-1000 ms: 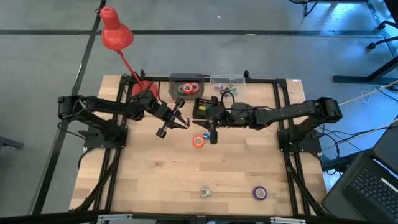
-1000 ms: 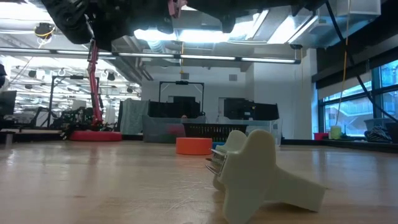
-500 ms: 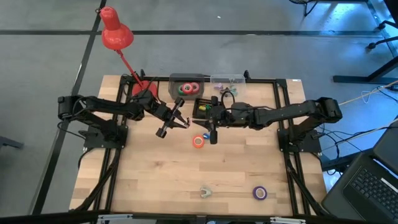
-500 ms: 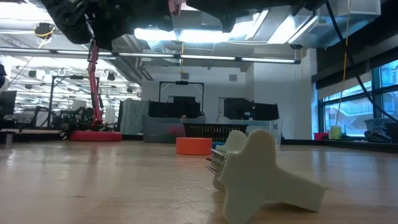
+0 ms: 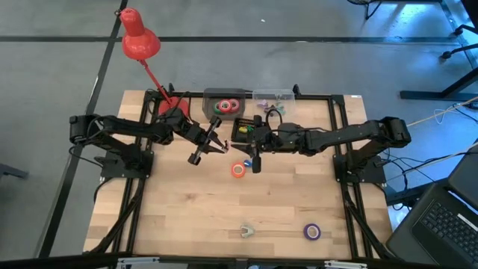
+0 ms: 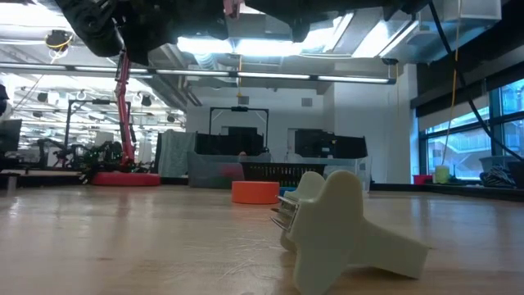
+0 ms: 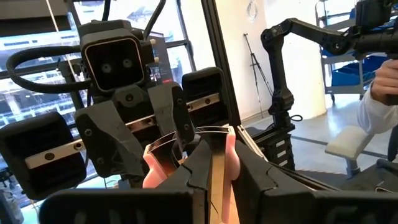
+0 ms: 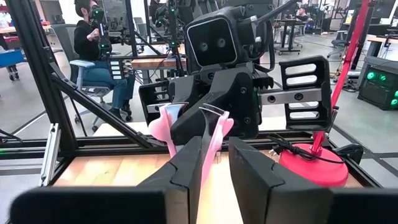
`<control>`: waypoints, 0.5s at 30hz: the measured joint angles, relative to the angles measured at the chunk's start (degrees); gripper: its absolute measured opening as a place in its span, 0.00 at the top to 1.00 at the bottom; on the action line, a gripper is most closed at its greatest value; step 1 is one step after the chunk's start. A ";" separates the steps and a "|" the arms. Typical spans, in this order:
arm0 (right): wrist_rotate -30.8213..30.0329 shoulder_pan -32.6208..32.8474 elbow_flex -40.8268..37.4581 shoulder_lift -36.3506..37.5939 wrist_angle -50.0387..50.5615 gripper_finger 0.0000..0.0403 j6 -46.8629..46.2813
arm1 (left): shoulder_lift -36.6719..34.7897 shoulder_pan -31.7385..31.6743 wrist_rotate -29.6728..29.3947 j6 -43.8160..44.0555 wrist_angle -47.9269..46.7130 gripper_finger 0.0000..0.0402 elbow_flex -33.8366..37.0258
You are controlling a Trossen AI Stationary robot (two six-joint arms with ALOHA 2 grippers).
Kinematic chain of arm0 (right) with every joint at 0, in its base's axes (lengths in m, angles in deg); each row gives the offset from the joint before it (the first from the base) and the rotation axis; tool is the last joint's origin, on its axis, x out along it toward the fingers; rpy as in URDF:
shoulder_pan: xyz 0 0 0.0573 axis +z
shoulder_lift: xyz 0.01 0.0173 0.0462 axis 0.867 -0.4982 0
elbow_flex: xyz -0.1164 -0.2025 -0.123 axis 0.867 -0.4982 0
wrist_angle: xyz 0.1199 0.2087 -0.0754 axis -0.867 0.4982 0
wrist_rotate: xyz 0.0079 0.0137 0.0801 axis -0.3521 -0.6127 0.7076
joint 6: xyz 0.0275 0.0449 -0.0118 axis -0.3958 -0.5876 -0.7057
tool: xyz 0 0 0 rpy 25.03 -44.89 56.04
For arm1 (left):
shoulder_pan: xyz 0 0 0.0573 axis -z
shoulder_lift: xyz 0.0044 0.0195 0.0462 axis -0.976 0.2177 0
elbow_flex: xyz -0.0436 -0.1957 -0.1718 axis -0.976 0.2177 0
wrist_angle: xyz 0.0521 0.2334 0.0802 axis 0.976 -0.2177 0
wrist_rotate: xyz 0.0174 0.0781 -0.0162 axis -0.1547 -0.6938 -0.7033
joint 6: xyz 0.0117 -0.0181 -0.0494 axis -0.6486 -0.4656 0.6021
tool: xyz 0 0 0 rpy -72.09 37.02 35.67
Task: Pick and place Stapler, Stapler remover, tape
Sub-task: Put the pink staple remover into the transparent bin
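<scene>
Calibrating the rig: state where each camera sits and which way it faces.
High: overhead, slanting down on the table; both arms meet mid-table.
Low: table-top height, level past the white staple remover into the room; arms overhead.
Left wrist: on the left arm, past the left gripper toward the right arm.
Right wrist: past the right gripper toward the left arm.
Shared: both wrist views show the pink object the left gripper holds.

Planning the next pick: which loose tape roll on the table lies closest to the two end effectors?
The orange tape roll, lying almost beneath the end effectors at mid-table. The purple tape roll sits far off near the front edge.
</scene>
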 joint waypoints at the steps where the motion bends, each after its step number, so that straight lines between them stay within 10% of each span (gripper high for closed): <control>1: 0.00 0.00 0.00 0.00 0.00 0.80 0.01 | 0.00 0.00 0.00 0.00 0.01 0.93 0.00; 15: -0.17 -0.02 0.00 0.02 0.56 0.98 -0.01 | 4.11 0.00 1.22 0.71 1.73 0.93 -1.11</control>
